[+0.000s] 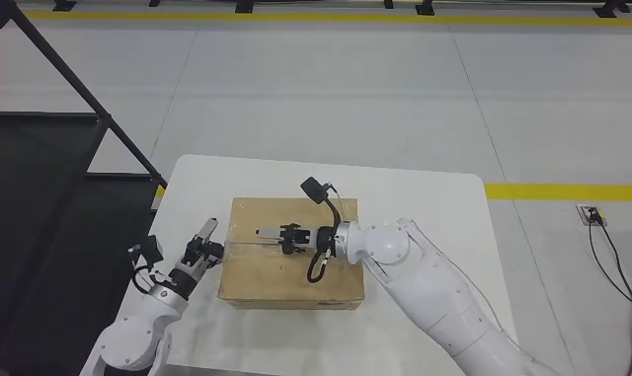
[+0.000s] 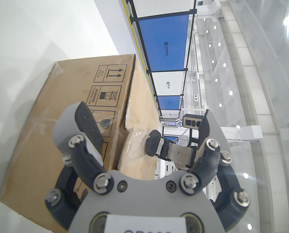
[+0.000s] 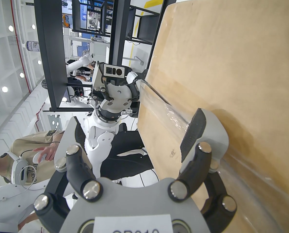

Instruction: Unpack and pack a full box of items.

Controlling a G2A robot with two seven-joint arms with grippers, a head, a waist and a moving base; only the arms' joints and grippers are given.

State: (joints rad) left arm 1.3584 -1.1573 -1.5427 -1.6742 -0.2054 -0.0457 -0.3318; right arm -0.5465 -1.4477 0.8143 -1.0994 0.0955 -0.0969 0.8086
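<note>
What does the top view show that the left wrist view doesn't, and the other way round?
Top view, not the left wrist view: the black rack beside the table, and the floor socket with its cable. Left wrist view, not the top view: the handling symbols printed on the side wall of the cardboard box. Both: that box, the open left gripper beside it, and the right gripper over its top.

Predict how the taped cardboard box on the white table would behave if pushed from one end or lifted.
The box sits broad and low, so it would probably slide on the smooth table rather than tip. Its panels look stiff, and clear tape seems to keep the flaps shut when lifted. Its weight cannot be judged.
</note>
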